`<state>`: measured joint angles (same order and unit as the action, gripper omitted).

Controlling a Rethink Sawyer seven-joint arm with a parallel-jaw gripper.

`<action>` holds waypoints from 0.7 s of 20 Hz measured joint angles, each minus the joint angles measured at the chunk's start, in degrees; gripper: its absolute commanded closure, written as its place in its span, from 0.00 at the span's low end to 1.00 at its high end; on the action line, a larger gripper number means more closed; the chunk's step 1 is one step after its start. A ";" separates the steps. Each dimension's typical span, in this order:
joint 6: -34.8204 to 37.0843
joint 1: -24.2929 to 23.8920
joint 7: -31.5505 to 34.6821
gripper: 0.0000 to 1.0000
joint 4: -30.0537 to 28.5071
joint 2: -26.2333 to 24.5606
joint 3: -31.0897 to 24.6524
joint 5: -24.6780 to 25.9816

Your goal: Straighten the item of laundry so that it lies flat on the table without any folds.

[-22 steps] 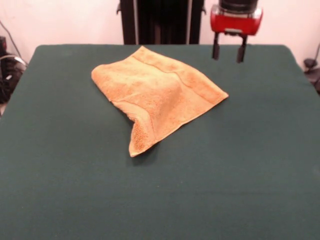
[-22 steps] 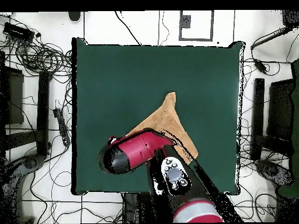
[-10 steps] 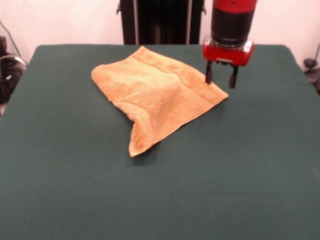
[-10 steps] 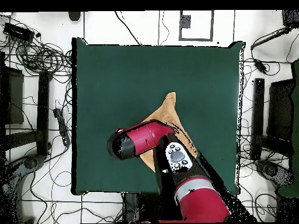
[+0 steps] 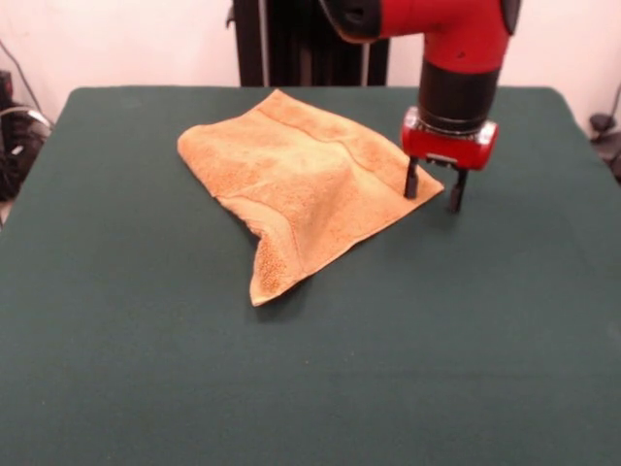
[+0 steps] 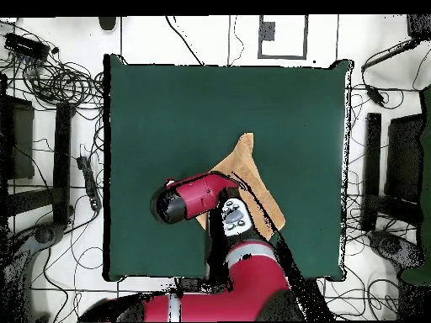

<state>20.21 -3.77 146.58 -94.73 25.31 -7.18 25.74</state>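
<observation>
Dark green bench (image 5: 466,340), carrying one rumpled orange-tan towel (image 5: 301,184), its corner right under the hand (image 5: 433,193).

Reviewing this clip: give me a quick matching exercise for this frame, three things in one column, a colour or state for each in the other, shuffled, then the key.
Things:
1. towel
2. table
3. gripper

States:
A. open, fingers pointing down over a cloth corner
B. dark green, mostly bare
C. orange-tan, crumpled with folds

Pairs: 1-C, 2-B, 3-A
</observation>
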 measured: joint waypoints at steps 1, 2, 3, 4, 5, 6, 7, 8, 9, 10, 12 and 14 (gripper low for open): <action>-0.05 0.91 0.11 0.00 0.32 -0.24 0.95 -0.83; -0.02 1.54 0.14 0.00 0.60 -0.41 1.63 -1.51; 0.01 3.32 0.16 0.00 1.27 -0.90 3.67 -3.74; 0.00 3.75 0.16 0.00 1.36 -1.01 4.17 -4.44; -0.04 4.33 0.16 0.00 1.45 -1.17 4.90 -5.55; -0.08 4.91 0.16 0.00 1.54 -1.33 5.63 -6.65; -0.18 5.41 0.16 0.00 1.57 -1.50 6.30 -7.86; -0.29 5.56 0.16 0.00 1.57 -1.59 6.59 -8.45; -0.40 5.71 0.16 0.00 1.57 -1.67 6.87 -9.03; -0.49 5.79 0.16 0.00 1.55 -1.76 7.08 -9.71; -0.49 5.78 0.16 0.00 1.54 -1.90 7.35 -10.97; -0.53 6.17 0.16 1.00 1.55 -2.08 8.04 -12.64</action>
<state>19.68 2.40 146.73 -93.18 23.22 0.85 13.10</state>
